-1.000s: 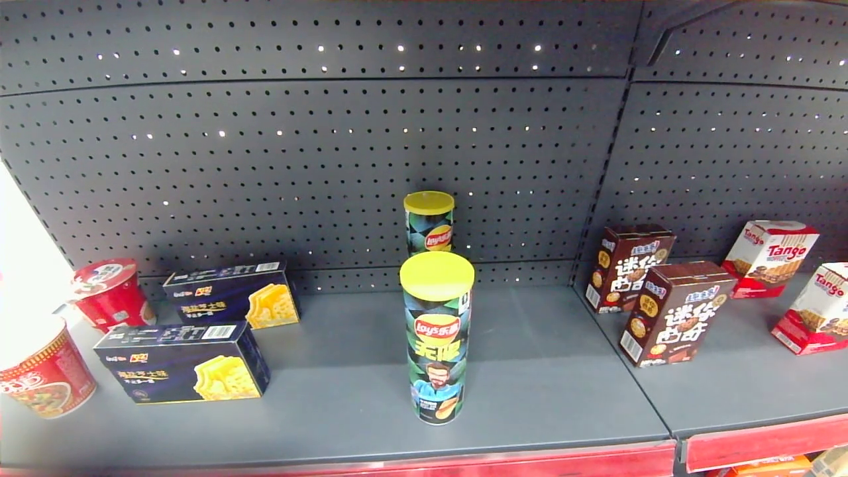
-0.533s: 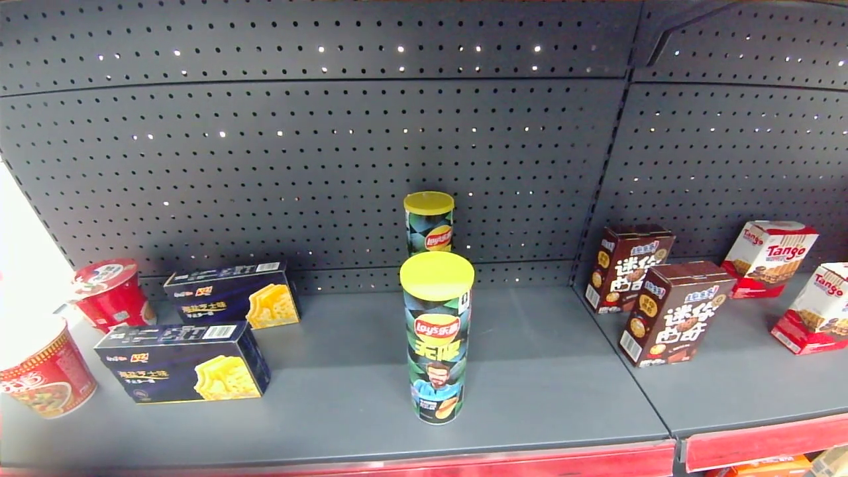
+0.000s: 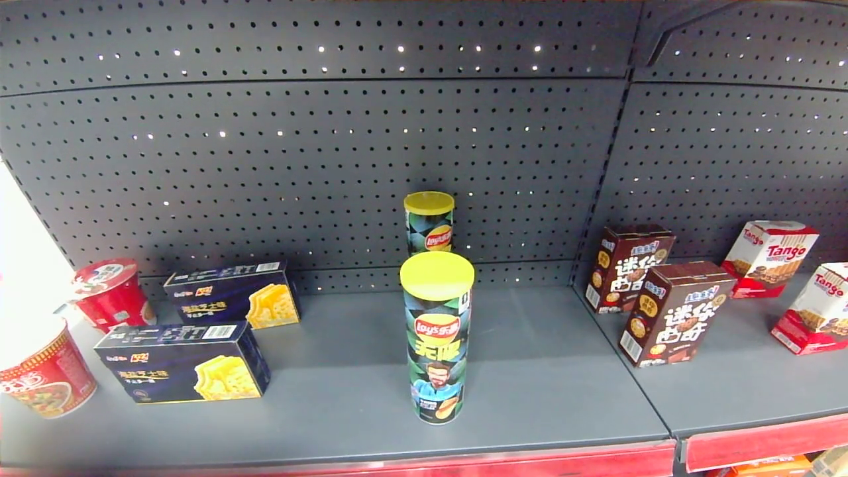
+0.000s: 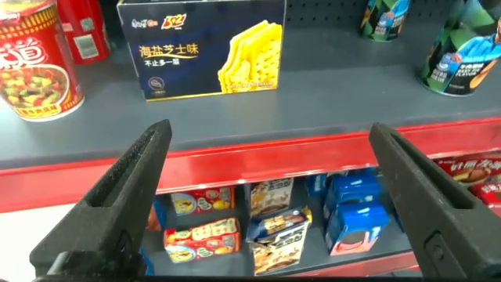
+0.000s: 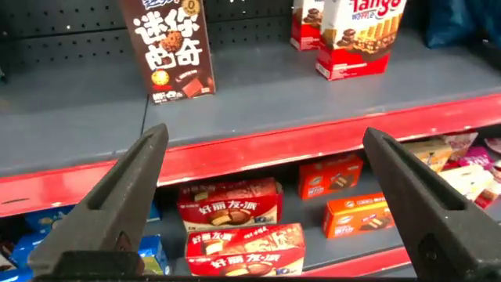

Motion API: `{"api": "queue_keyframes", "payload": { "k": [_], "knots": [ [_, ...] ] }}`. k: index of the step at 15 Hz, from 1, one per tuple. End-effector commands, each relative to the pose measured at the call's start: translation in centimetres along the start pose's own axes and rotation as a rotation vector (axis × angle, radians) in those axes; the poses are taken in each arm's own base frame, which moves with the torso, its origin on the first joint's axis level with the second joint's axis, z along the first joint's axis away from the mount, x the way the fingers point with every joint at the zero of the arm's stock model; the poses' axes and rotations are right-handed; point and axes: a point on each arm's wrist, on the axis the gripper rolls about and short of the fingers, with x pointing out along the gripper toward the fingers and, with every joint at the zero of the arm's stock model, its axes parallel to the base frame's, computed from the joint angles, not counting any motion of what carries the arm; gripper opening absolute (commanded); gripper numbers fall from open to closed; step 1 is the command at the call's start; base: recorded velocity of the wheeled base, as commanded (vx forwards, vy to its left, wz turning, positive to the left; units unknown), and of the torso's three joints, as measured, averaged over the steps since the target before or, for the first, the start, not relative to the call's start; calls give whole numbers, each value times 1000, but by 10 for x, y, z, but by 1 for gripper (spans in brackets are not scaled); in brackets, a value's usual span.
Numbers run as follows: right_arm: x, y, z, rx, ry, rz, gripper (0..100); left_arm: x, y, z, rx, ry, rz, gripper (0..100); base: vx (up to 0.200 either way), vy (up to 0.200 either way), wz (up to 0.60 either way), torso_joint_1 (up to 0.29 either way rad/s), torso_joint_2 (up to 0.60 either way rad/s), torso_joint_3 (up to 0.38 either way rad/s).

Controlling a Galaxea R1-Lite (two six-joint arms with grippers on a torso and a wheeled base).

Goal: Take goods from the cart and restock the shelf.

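Note:
On the grey shelf (image 3: 543, 391) two yellow-lidded chip cans stand upright in the middle, one at the front (image 3: 437, 338) and one behind it (image 3: 429, 223). My left gripper (image 4: 274, 196) hangs open and empty below the shelf's red front edge (image 4: 258, 157), facing a navy cracker box (image 4: 207, 47) and the front chip can (image 4: 462, 47). My right gripper (image 5: 270, 196) is also open and empty, held before the red edge (image 5: 313, 141) near a brown biscuit box (image 5: 168, 47).
Two navy cracker boxes (image 3: 185, 361) and red noodle cups (image 3: 40, 371) stand on the left; brown boxes (image 3: 672, 311) and red-white wafer boxes (image 3: 815, 308) on the right. A lower shelf holds more boxes (image 5: 235, 227). A perforated back panel (image 3: 318, 165) closes the rear.

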Motion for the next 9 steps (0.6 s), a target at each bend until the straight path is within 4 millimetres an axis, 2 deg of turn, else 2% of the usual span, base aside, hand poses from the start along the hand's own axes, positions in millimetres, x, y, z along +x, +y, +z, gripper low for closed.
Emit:
{"api": "queue_keyframes", "payload": {
  "k": [1,3,7,9],
  "knots": [
    [0,0,-1,-6,4,8,100,0,0,0,4,2,0,100,-200,0,0,2,7,2],
    [0,1,-1,-10,5,51,100,0,0,0,11,-1,0,100,-200,0,0,10,12,0],
    [0,2,-1,-7,20,99,100,0,-1,0,4,0,-29,100,0,0,0,0,0,0],
    [0,2,-1,-13,20,99,100,0,-1,0,4,0,-29,100,-200,0,0,27,2,0]
  ]
}}
